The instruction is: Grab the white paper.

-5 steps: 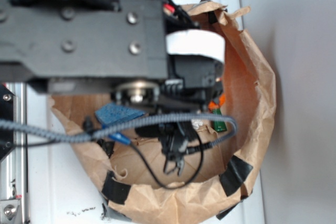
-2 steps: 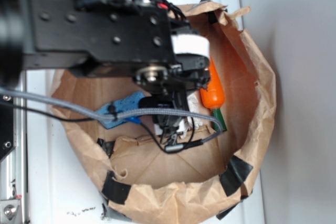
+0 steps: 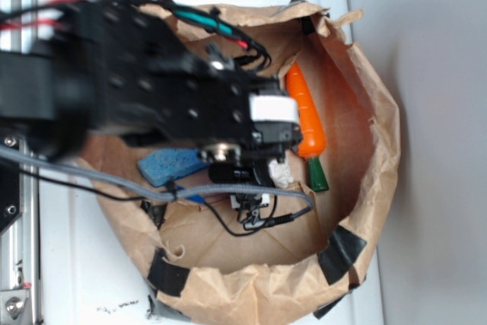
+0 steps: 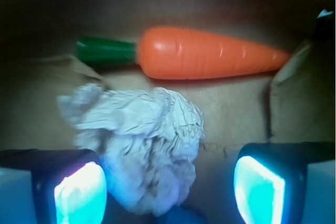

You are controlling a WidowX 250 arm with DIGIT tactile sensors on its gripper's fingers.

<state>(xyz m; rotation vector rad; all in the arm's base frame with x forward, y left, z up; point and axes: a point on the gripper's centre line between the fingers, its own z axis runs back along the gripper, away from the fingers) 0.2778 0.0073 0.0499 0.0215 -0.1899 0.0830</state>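
The white paper is a loosely crumpled wad, so I judge it very light, soft and springy: it should crush under the pads rather than resist, and it is unlikely to slip, since the creased surface gives plenty of bite. Nothing about it looks fragile. The best hold seems to be across its thick lower body, where the folds are densest; the thin flap sticking out on the side away from the carrot's tip would probably just bend or tear free.

The wad lies on the floor of the brown paper bag, just beside the carrot and apart from it by a narrow strip of bag floor, nearer the carrot's green stem than its tip. In the wrist view the end effector stands spread wide, its two glowing pads on either side of the wad's lower part, one pad against or very near the paper, the other clear of it with bare bag floor between. Nothing is pinched yet.

By count: one white wad, one carrot, one bag, one blue flat piece on the far side of the wad from the carrot, and several black tape patches on the bag's rim
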